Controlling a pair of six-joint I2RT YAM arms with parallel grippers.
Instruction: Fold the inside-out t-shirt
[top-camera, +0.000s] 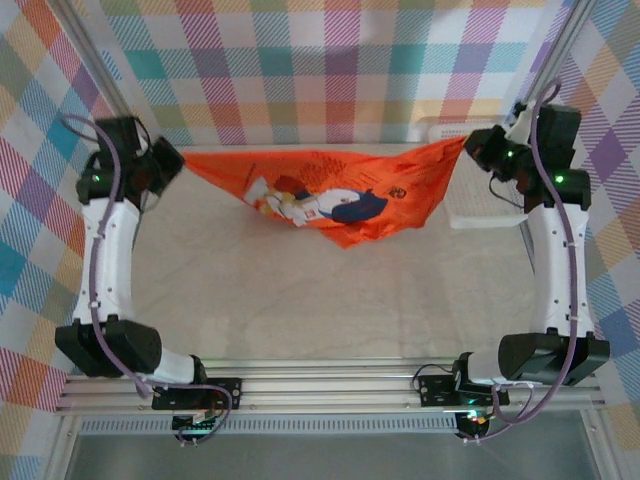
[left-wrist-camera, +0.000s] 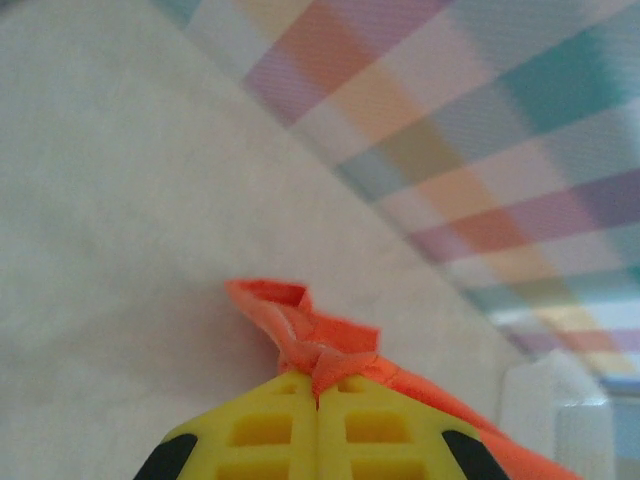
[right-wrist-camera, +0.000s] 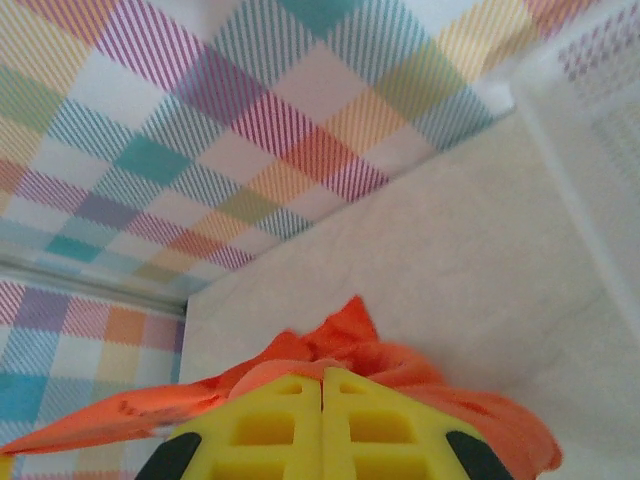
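Top external: inside-out t-shirt (top-camera: 400, 185), cartoon print (top-camera: 325, 203) lettering illegible, ends clamped in left fingers (left-wrist-camera: 300, 395) and right fingers (right-wrist-camera: 305, 385).

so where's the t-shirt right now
In the top view the t-shirt hangs stretched over the far side of the table, its ends pinched by the left gripper and the right gripper.

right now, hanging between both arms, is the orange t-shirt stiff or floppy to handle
Probably floppy: the t-shirt sags in the middle between the left end effector and right end effector. Likely light: two small pinches carry it.
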